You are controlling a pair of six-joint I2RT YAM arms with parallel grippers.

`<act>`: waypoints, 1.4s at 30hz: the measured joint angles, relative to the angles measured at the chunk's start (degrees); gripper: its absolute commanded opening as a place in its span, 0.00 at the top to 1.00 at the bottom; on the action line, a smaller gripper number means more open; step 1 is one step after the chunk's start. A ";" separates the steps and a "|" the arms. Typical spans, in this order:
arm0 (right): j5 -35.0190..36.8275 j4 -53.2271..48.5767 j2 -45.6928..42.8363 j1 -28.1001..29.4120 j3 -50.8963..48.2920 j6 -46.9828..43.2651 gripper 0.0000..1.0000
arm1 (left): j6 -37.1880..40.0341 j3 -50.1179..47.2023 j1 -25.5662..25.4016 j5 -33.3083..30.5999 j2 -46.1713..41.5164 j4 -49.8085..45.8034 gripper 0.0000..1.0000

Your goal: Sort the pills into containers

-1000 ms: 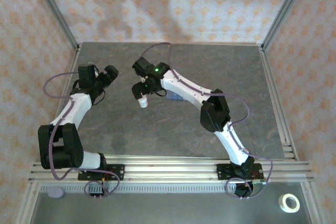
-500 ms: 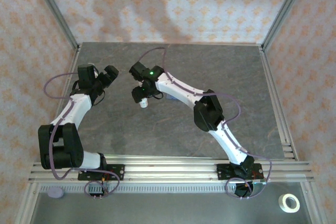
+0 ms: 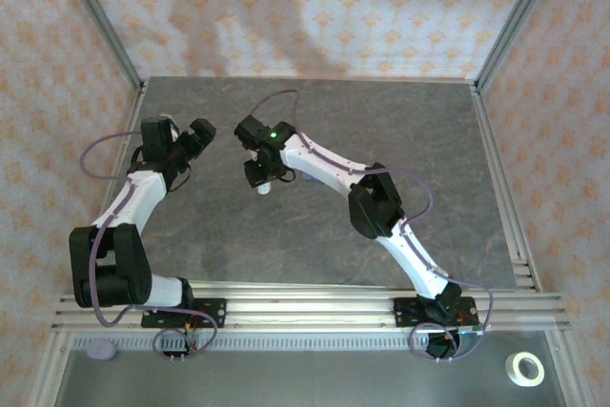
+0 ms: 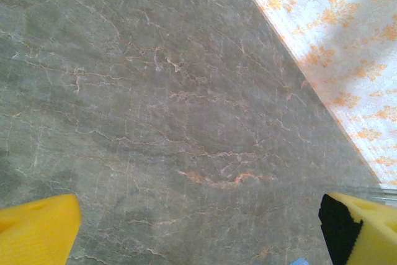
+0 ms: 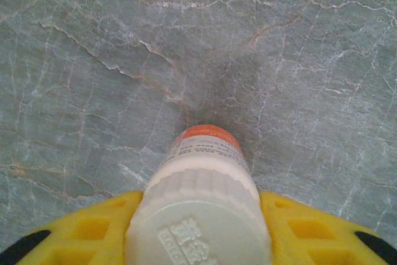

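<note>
We see two white and black arms over a grey stone table (image 3: 429, 140). The right arm reaches far out toward the middle. Its right gripper (image 3: 259, 174) points down at a small white bottle (image 3: 264, 188).

From the right wrist we look down on the bottle's (image 5: 201, 172) ribbed white cap (image 5: 198, 228). Past the cap there is an orange band (image 5: 205, 133) at the far end of the bottle. The right gripper (image 5: 198, 215) has its yellow fingers (image 5: 87, 234) pressed on both sides of the cap, so it is squeezing the bottle. We see a dark shadow on the table around the bottle. We cannot tell if the bottle's bottom touches the table.

The containers (image 3: 311, 177) are just a little pale blue bit that peeks out from under the right arm, just beside the bottle. The arm hides most of them, so we cannot see the little boxes.

The left gripper (image 3: 195, 135) hangs over the far left part of the table, well apart from the bottle. From the left wrist, the left gripper (image 4: 198, 234) has its yellow fingers (image 4: 37, 228) spread far apart, with only bare table between them. It grips nothing.

A white roll of tape (image 3: 523, 368) lies on the near ledge at the right
</note>
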 measured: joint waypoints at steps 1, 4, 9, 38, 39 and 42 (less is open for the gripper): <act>-0.07 -0.02 0.00 0.00 0.02 -0.15 0.63 | 0.00 0.00 0.00 0.11 0.00 0.00 0.00; -0.11 0.00 -0.13 0.00 0.00 -0.09 0.65 | 0.02 -0.11 0.00 1.09 0.00 0.61 0.00; -0.42 0.85 -2.10 -0.66 -2.36 -0.02 0.65 | 0.26 -0.09 -0.81 2.80 0.00 1.03 0.00; -14.27 6.97 -26.84 -26.51 -18.82 3.43 0.65 | 33.16 7.72 -26.23 -0.61 3.78 4.68 0.05; -14.78 6.88 -26.91 -26.71 -18.82 3.43 0.65 | 34.47 7.30 -26.86 -0.48 3.91 5.11 0.05; -18.27 6.86 -26.95 -26.77 -18.82 3.67 0.65 | 39.23 3.52 -29.62 0.07 3.80 11.19 0.05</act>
